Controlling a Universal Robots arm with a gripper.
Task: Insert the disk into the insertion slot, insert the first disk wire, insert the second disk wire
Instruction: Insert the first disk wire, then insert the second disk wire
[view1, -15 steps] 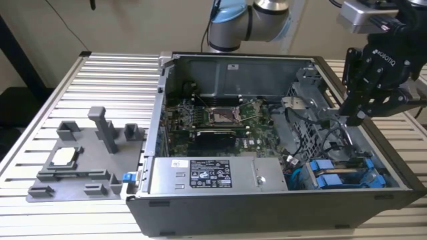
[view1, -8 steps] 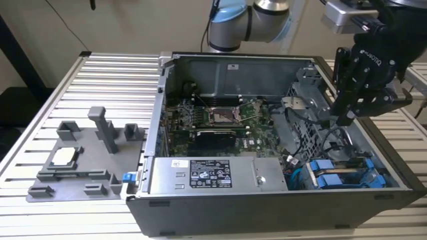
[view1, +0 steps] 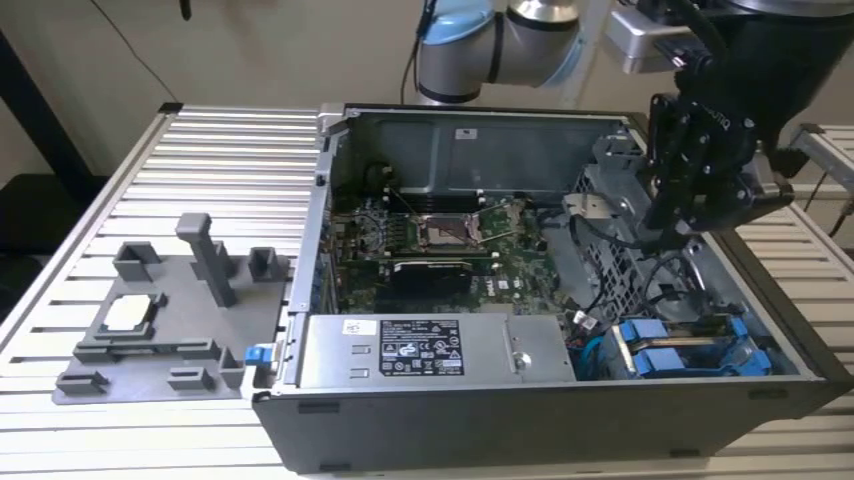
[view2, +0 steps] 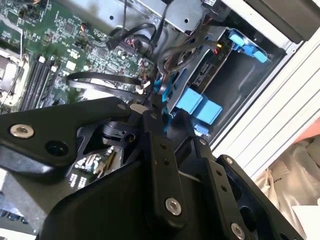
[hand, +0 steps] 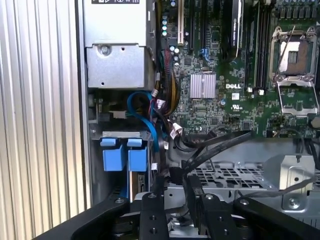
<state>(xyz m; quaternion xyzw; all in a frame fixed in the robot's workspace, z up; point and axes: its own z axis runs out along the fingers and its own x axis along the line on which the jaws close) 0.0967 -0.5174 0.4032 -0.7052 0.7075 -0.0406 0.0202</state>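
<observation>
**Entry: open computer case (view1: 467, 420), lying on its side on the slatted worktop (view1: 227, 160).**

- **Hand (view1: 657, 238):** poised over the vented metal and cables beside the drive cage (hand: 235, 175) at one end of the case. Its fingers (hand: 151, 215) are drawn nearly together. In the first wrist view they appear to pinch the end of a black wire (hand: 215, 151).
- **The disk (hand: 114, 156):** down in the insertion slot (hand: 96, 150), just beyond the hand's tips, toward the case's outer wall. Its blue carrier front sits level with the bay, so I judge it seated and that step done.
- **Wires:** a blue cable (hand: 137, 107) loops from the motherboard (hand: 220, 100) toward the bay, near the hand. I cannot tell whether any plug is home at the disk, so I judge the wire work underway, with neither wire confirmed.
- **Also present:** a grey fixture plate (view1: 147, 320), well apart from the hand.
</observation>
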